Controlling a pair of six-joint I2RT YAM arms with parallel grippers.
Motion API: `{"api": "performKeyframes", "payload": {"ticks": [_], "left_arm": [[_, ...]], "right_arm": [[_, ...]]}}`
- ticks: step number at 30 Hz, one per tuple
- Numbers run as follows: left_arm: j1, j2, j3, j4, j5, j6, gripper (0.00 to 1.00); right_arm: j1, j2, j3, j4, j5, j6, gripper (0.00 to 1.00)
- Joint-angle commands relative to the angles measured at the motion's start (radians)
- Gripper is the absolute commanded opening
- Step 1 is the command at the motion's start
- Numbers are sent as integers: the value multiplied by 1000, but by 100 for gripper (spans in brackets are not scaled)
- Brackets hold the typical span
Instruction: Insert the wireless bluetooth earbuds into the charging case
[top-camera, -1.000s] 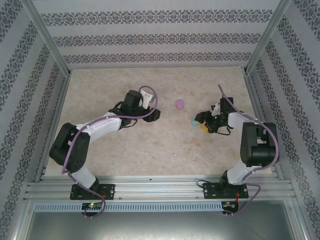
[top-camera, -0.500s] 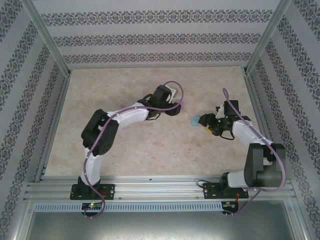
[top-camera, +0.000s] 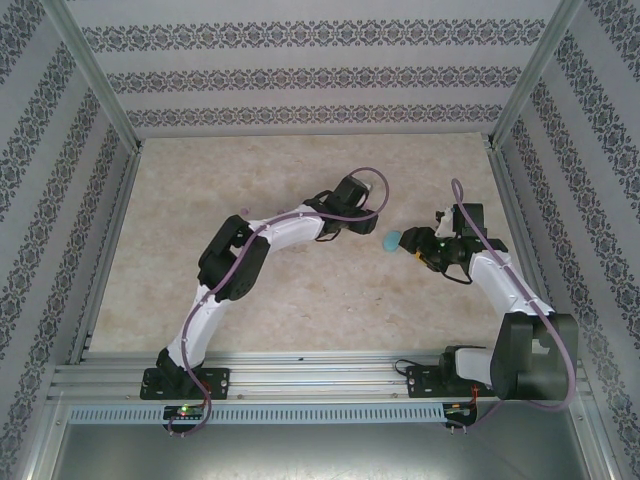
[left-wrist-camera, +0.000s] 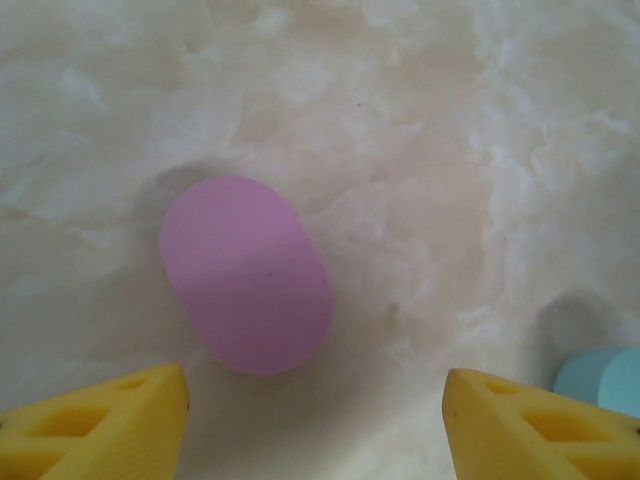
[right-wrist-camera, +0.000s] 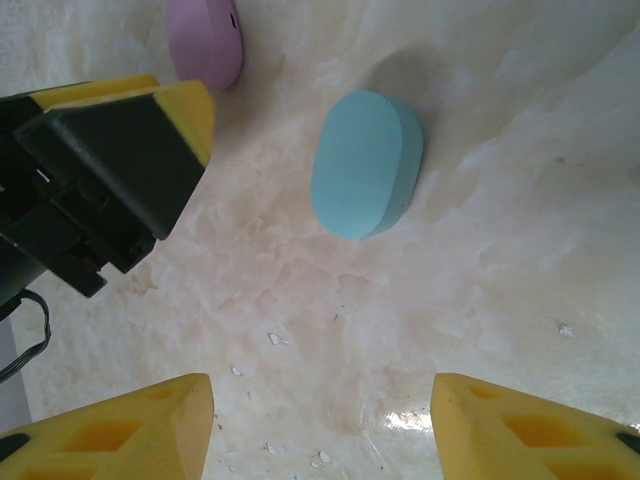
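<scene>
Left gripper (left-wrist-camera: 316, 405) hangs released, nothing between its jaws; the pink oval plastic case (left-wrist-camera: 247, 288) lies just ahead at 11 o'clock. Right gripper (right-wrist-camera: 322, 400), likewise released, faces the light blue oval plastic case (right-wrist-camera: 365, 165) at 12 o'clock. Both cases look light, rigid and slick: pinch across the narrow width.

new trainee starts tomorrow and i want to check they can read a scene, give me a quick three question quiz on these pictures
1. True or false: the left gripper is shut on the pink case.
2. In the right wrist view, what lies ahead of the open right gripper? A) a yellow cup B) the blue case C) a spoon
3. Fill in: on the table, the two cases lie ___ (touching / apart).

Key:
1. False: its jaws stand open with nothing between them, and the pink case lies just ahead.
2. B
3. apart
</scene>
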Motion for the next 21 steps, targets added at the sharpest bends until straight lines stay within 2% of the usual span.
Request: {"api": "performKeyframes", "payload": {"ticks": [1, 11, 15, 21], "left_arm": [[-19, 39, 58, -59, -60, -22, 66], [-29, 114, 144, -77, -165, -17, 69], [-29, 152, 181, -89, -176, 0, 69], [-28, 200, 225, -110, -166, 22, 64]], "right_arm": [[-5, -12, -14, -10, -1, -17, 59], [-5, -16, -19, -7, -17, -19, 58], [-5, -14, -19, -2, -23, -17, 58], [-6, -21, -12, -9, -34, -14, 57]]}}
